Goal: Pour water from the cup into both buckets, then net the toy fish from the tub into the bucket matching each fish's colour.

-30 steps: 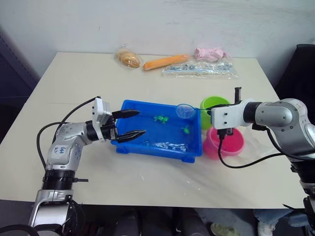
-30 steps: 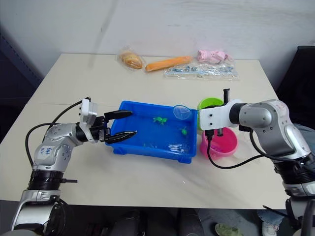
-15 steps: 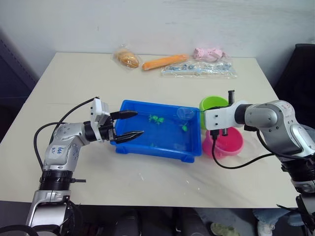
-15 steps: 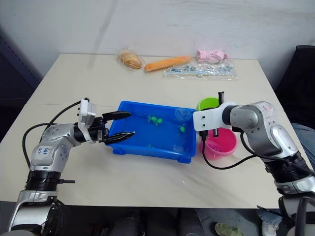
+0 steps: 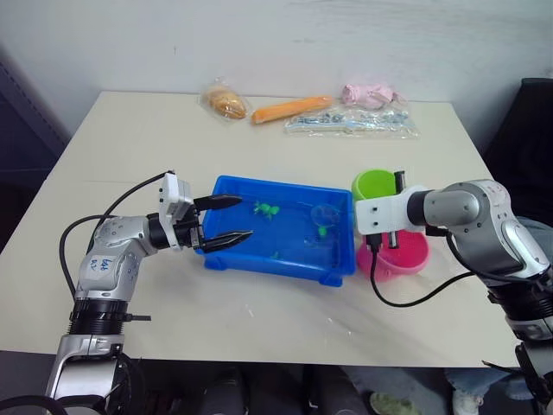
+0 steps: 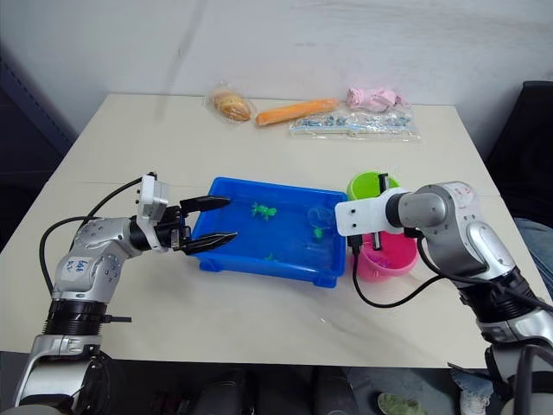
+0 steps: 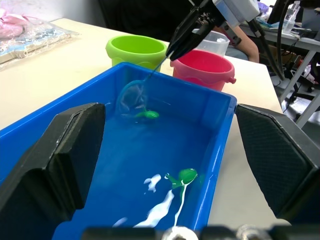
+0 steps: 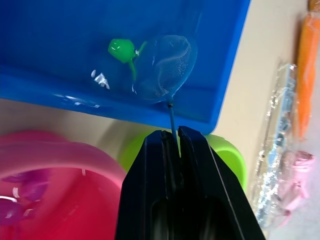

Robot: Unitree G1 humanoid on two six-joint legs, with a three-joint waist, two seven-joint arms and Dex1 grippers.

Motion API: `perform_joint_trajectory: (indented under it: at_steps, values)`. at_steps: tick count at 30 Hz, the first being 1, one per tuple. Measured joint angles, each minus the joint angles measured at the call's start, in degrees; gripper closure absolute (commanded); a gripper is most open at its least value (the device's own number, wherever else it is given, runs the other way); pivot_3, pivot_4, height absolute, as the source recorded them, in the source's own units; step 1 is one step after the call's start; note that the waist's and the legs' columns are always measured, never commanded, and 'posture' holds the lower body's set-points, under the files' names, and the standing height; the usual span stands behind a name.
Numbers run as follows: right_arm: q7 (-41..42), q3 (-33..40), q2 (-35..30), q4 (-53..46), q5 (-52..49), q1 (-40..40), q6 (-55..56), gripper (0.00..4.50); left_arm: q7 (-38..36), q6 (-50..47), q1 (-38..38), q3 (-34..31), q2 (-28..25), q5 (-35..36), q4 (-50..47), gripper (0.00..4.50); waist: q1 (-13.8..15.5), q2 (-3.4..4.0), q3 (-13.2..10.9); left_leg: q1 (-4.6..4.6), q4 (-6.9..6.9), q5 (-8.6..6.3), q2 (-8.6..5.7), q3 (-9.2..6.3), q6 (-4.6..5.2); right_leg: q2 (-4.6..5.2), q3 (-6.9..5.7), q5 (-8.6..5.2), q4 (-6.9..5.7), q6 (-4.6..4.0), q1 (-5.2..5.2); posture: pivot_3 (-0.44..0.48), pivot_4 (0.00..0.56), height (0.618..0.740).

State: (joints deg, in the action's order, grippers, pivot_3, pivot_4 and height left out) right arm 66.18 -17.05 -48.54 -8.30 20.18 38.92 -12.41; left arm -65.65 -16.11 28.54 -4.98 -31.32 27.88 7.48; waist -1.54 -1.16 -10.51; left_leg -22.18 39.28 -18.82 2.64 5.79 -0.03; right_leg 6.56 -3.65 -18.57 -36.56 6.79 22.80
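Note:
The blue tub (image 5: 226,256) sits mid-table with water and three green toy fish (image 5: 263,208) in it. My left gripper (image 5: 226,219) is open, its fingers straddling the tub's left wall. My right gripper (image 7: 186,36) is shut on the thin handle of the net (image 5: 326,212). The hoop is dipped into the water at the tub's right end, beside a green fish (image 8: 122,50). The green bucket (image 5: 373,183) and pink bucket (image 5: 406,257) stand just right of the tub. Pink shapes (image 8: 27,192) lie in the pink bucket. The clear cup (image 7: 216,44) stands to the right of the pink bucket.
Along the table's far edge lie a bagged bread roll (image 5: 226,104), an orange carrot-like toy (image 5: 289,108), a pink bagged item (image 5: 367,93) and a clear bag of small parts (image 5: 350,123). Bare tabletop (image 5: 259,320) lies in front of the tub.
My right gripper has lowered the net from above the tub's right rim down into the water. The green fish have drifted. My left gripper has not moved.

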Motion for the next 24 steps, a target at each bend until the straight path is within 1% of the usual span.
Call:
perform_joint_trajectory:
  at_steps: [12, 17, 24]
  values:
    - [7.24, 0.0, -0.82, -7.13, -7.18, -2.0, -15.69, 4.5, 0.14, 0.01, 0.0, 0.0, 0.09, -0.01, 0.0, 0.05, 0.02, 0.0, 0.0, 0.0, 0.0, 0.0, -0.01, -0.04, 0.0, 0.0, -0.01, 0.0, 0.0, 0.0, 0.0, 0.0, 0.15, 0.74]
    - [8.56, 0.0, -0.77, -9.43, -11.39, -2.37, -22.73, 4.5, 0.2, 0.01, 0.0, 0.0, 0.09, -0.01, 0.0, 0.05, 0.03, 0.0, 0.0, -0.01, 0.0, 0.0, 0.0, -0.06, 0.0, 0.0, -0.01, 0.0, 0.0, 0.0, 0.0, 0.0, 0.15, 0.74]
    - [9.11, 0.45, -0.17, -12.41, -20.09, -2.9, -35.34, 4.5, 0.6, -0.01, -0.44, 0.0, 0.1, 0.0, -0.3, 0.05, 0.04, 0.0, 0.0, -0.02, 0.0, -0.01, 0.0, -0.09, 0.01, 0.0, -0.01, 0.0, 0.01, 0.0, 0.0, 0.0, 0.15, 0.74]
